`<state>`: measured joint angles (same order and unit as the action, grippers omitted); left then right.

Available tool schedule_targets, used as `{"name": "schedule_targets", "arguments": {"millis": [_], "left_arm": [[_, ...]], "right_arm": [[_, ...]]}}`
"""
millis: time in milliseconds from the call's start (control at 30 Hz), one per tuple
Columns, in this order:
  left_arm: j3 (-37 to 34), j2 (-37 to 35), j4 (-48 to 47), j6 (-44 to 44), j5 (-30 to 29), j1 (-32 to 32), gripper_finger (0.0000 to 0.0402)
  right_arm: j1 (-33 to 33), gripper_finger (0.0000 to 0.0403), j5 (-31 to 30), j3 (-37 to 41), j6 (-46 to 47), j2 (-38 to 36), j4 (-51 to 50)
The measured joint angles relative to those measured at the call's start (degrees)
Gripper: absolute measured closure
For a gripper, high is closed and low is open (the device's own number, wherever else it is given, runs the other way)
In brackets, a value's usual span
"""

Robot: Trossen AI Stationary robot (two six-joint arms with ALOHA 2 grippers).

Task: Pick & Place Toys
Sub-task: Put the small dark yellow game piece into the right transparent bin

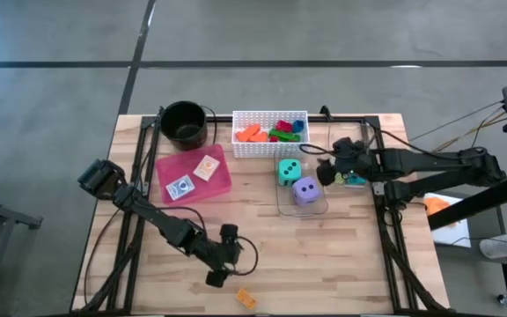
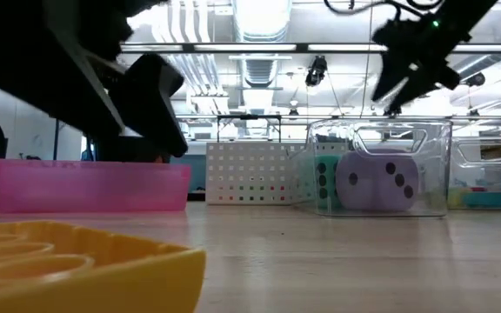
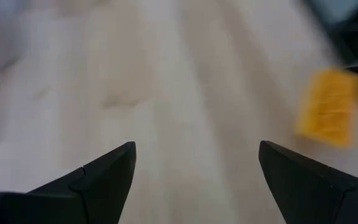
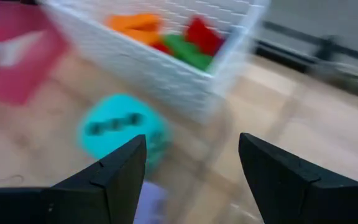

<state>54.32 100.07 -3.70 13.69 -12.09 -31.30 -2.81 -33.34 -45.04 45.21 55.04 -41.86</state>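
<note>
The left gripper (image 1: 216, 278) hangs low at the surface's (image 1: 324, 264) six o'clock edge, fingers (image 3: 104, 174) spread wide and empty. The small flat yellow-orange plastic block (image 1: 246, 299) lies just at its four o'clock, its long axis running about ten to four. The block sits near the edge, so a misaligned closing could nudge it off. The right gripper (image 1: 326, 169) hovers beside the teal die (image 1: 290, 172), fingers (image 4: 110, 174) apart, holding nothing.

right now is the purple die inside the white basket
No, the purple die sits in a clear container on the table, apart from the white basket that holds small blocks.
</note>
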Motion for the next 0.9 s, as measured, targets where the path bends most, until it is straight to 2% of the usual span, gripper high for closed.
{"name": "schedule_targets", "arguments": {"millis": [167,267,500,667,767,900], "left_arm": [[-0.2,0.0,6.9,-3.7,12.4,-0.2,0.0057],[-0.3,0.0,8.1,-3.7,16.0,-0.6,0.0057],[-0.3,3.5,12.2,-4.0,16.2,-4.0,0.0057],[-0.4,7.2,17.1,-4.7,14.7,-5.5,0.0057],[-0.4,8.7,20.2,-4.8,14.1,-5.5,0.0057],[-0.4,11.0,25.5,-6.4,13.6,-5.5,0.0057]], "right_arm": [[4.0,0.0147,6.4,1.2,-4.2,2.1,10.1],[8.5,0.0147,6.4,2.1,-4.4,5.3,15.8],[19.0,0.0147,5.4,2.6,-4.4,15.8,28.0],[25.2,0.0147,-1.0,1.6,-3.0,22.9,30.9],[27.3,0.0147,-4.4,0.3,-3.1,26.0,30.9],[27.9,0.0147,-4.7,-2.1,-3.4,27.7,31.0]]}}
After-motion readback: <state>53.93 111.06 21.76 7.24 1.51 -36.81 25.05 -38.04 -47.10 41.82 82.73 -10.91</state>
